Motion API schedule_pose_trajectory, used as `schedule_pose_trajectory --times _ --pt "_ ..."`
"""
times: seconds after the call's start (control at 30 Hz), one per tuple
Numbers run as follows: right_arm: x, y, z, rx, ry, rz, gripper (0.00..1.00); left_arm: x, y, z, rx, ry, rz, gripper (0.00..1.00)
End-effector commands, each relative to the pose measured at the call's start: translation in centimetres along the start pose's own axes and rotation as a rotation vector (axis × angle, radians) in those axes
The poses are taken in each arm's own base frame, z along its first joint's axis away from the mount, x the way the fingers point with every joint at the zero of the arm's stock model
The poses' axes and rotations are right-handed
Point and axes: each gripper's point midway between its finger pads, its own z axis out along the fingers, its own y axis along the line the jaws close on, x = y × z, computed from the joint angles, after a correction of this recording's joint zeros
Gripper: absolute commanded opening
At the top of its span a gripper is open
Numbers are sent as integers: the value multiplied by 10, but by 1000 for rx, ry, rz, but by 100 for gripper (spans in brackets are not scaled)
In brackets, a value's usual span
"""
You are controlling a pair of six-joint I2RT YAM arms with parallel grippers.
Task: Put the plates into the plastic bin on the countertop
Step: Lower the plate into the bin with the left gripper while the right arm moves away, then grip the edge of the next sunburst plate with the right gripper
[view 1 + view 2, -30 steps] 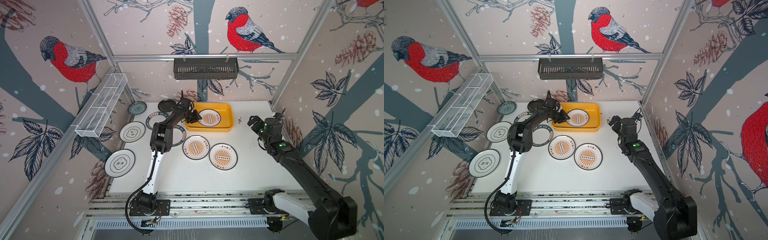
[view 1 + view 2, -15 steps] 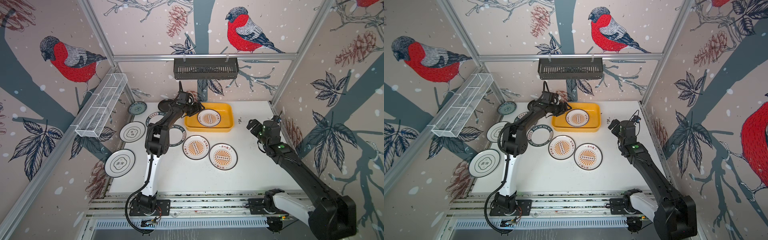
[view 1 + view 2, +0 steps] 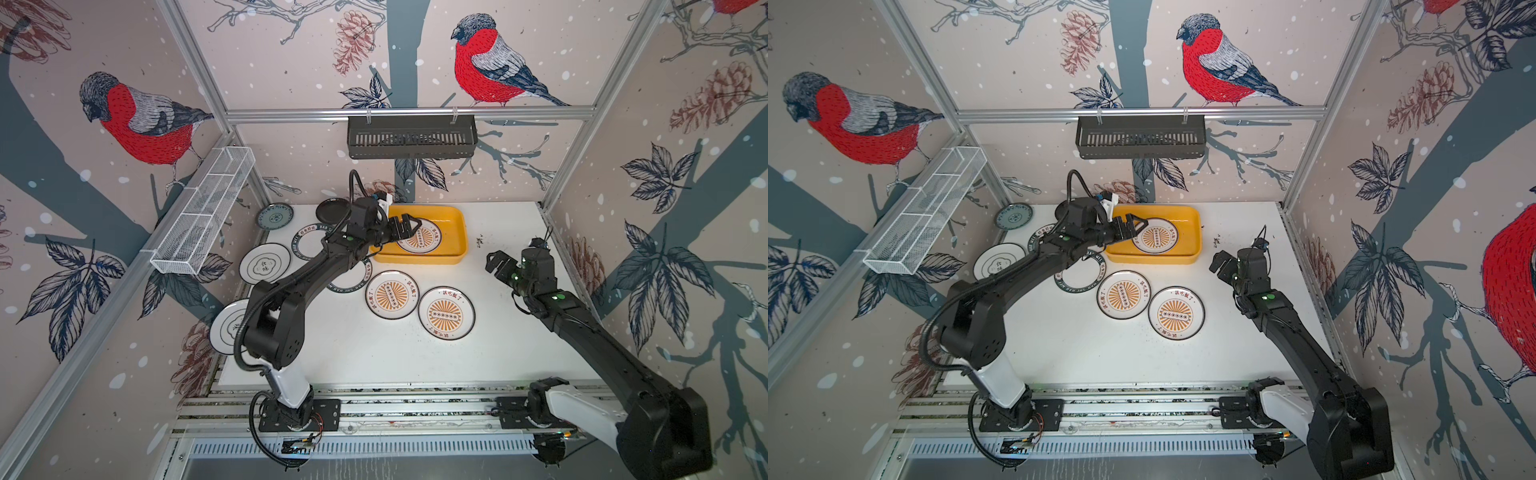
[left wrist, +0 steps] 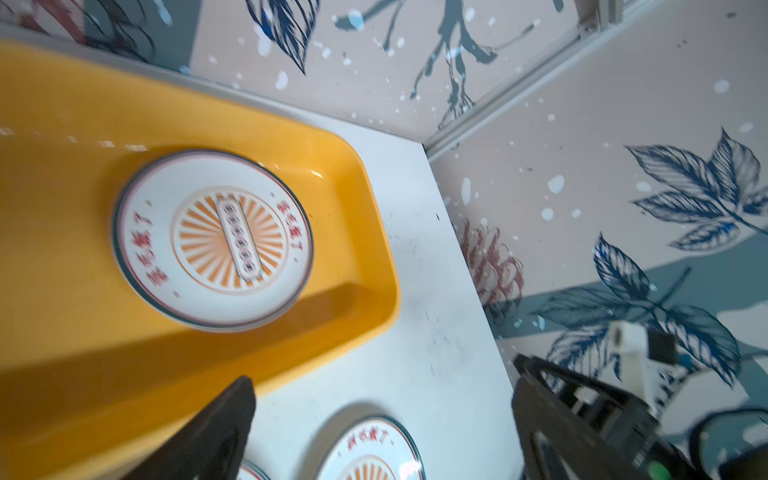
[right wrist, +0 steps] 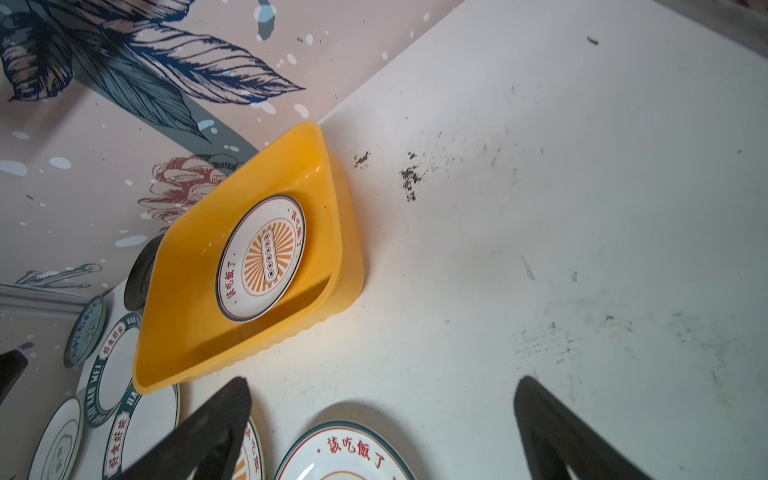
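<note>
My left gripper (image 3: 409, 227) hangs over the left end of the yellow bin (image 3: 457, 232), jaws spread and empty. One sunburst plate (image 3: 430, 242) lies flat inside. My right gripper (image 3: 495, 265), also spread and empty, hovers above the countertop (image 3: 374, 361), right of the bin.

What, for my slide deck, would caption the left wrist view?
Open left pincer facing the yellow bin, one sunburst plate lying inside, white countertop alongside.
</note>
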Motion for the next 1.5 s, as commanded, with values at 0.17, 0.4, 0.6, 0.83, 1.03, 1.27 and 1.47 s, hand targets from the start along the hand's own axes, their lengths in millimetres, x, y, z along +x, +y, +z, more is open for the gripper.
schedule_pose_trajectory --times 0.17,0.4,0.6,0.83,1.03,1.27,1.47 --pt "48 1 4 -74 195 -33 100 35 -72 -52 -10 -225 7 97" --pt "73 -14 2 -70 255 24 100 50 -95 -102 120 -326 34 97" --pt "104 -24 -1 -88 337 86 100 39 -73 -141 22 -418 21 96" --pt "145 -44 -11 -70 433 125 100 38 -49 -137 -24 -296 92 96" --pt "177 -51 -18 -134 480 202 100 59 -53 -118 -1 -118 215 97" --pt "194 -54 -20 -189 490 255 92 77 -48 -107 14 -7 242 96" --pt "198 -53 -19 -190 517 254 76 77 -47 -111 12 -13 249 97"
